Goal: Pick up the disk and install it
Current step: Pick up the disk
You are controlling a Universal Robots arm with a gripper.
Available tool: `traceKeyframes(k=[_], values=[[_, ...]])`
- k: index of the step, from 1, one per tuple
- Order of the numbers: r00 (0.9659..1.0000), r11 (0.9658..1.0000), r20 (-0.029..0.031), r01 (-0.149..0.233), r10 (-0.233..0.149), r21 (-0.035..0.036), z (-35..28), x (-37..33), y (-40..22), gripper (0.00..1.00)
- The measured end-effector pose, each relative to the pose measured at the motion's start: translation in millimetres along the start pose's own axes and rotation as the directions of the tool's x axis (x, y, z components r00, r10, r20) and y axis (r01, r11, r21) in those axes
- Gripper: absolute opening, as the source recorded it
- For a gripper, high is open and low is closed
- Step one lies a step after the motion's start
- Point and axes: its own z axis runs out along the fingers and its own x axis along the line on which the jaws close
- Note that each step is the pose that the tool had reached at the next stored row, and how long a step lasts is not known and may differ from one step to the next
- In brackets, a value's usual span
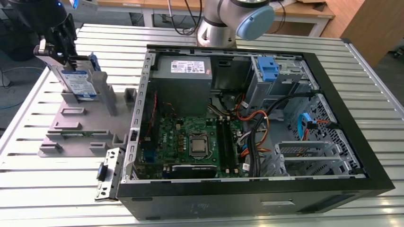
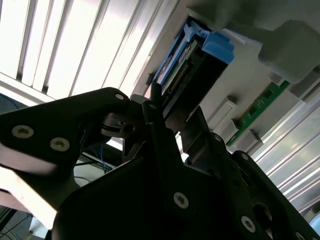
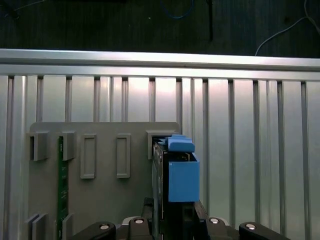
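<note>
Open computer case (image 1: 208, 201) on the slatted tabletop (image 1: 50, 189); disk (image 1: 81, 82) outside it.
Inside the case: motherboard (image 1: 189, 137), grey power supply (image 1: 183, 78), blue latch (image 1: 268, 68), loose cables (image 1: 265, 123). Beside the case on the exterior view's left is a grey holder (image 1: 79, 125) with a green memory stick (image 3: 62, 185) slotted in it. There the end effector (image 1: 62, 47) clamps the disk, upright.
</note>
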Motion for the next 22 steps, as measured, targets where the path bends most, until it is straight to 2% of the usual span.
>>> traceKeyframes(k=[9, 10, 11, 22], values=[[1.0000, 1.0000, 0.0000, 0.000, 0.000, 0.0000, 0.0, -0.1, -1.4, 0.42], [1.0000, 1.0000, -0.0001, 0.000, 0.000, 0.0000, 0.0, -0.1, -1.4, 0.40], [1.0000, 1.0000, -0.0002, 0.000, 0.000, -0.0001, 0.0, 0.0, -1.4, 0.35], [1.0000, 1.0000, 0.0000, 0.000, 0.000, 0.0000, 0.0, -0.1, -1.9, 0.35]])
